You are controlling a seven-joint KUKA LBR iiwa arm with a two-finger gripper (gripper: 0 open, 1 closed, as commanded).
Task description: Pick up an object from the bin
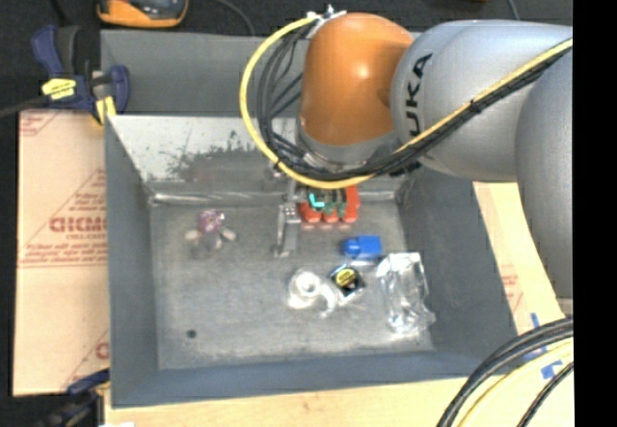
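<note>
the grey arm (482,97) enters from the right side of the view and bends downward at its end. its wrist is covered by a rounded orange cover (349,78), and yellow and black cables (258,97) make a loop around the left side of this cover. the gripper (287,237) hangs under the wrist and points down.
</note>
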